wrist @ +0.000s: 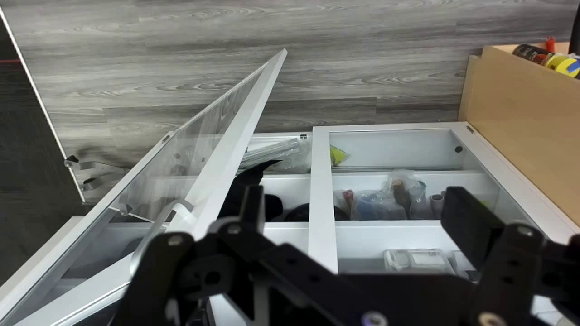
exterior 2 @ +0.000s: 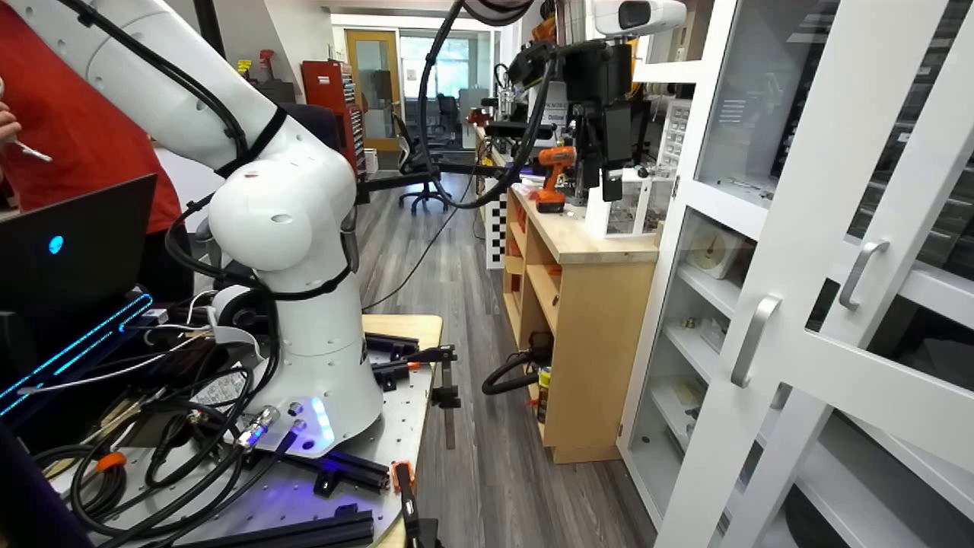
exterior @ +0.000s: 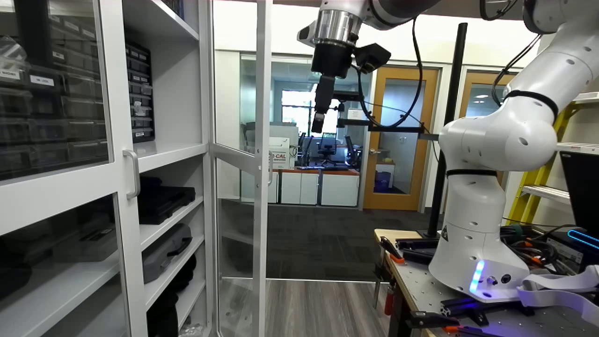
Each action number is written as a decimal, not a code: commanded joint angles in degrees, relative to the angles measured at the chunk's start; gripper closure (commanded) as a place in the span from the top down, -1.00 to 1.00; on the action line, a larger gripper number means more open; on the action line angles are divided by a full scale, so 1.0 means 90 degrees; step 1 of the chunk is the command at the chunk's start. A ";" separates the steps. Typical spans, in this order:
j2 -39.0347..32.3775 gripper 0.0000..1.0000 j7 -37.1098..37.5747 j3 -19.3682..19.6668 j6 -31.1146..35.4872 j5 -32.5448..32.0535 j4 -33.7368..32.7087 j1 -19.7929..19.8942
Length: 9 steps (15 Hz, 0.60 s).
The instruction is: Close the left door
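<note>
The left door, white-framed with clear glass, stands swung open from the cabinet in an exterior view [exterior: 260,210]. It is the nearer door in an exterior view [exterior 2: 787,266] and slants across the left of the wrist view [wrist: 239,131]. Its slim handle [wrist: 152,235] shows left of my fingers. My gripper [wrist: 362,206] is open with nothing between its fingers. In both exterior views the gripper [exterior: 319,122] [exterior 2: 601,167] points down, high in front of the cabinet and seemingly apart from the door. The matching door [exterior: 114,93] looks shut; it also shows in the wrist view [wrist: 324,190].
Shelves inside hold black cases [exterior: 168,201] and bagged items [wrist: 380,201]. A wooden bench [exterior 2: 601,358] with an orange drill [exterior 2: 558,171] adjoins the cabinet. The robot's table [exterior: 414,285] stands opposite, with a black pole [exterior: 449,117]. A person in red [exterior 2: 84,114] is behind the arm.
</note>
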State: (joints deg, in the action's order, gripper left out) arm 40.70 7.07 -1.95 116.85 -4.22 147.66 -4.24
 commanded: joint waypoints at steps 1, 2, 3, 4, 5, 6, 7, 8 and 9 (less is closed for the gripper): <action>0.0332 1.00 -0.0398 0.0287 0.0376 0.0111 0.0322 0.0217; 0.0234 1.00 -0.0466 0.0357 0.0488 0.0081 0.0316 0.0281; 0.0173 1.00 -0.0526 0.0414 0.0554 0.0086 0.0305 0.0324; 0.0051 1.00 -0.0580 0.0453 0.0646 0.0062 0.0273 0.0379; 0.0004 1.00 -0.0630 0.0487 0.0716 0.0061 0.0271 0.0419; -0.0089 1.00 -0.0709 0.0527 0.0806 0.0064 0.0244 0.0448; -0.0137 1.00 -0.0764 0.0549 0.0859 0.0074 0.0229 0.0468; -0.0190 1.00 -0.0836 0.0583 0.0936 0.0090 0.0208 0.0473; -0.0218 1.00 -0.0906 0.0616 0.1008 0.0101 0.0206 0.0474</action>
State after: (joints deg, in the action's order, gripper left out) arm 39.81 1.62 2.74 123.22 -4.21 149.47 -0.57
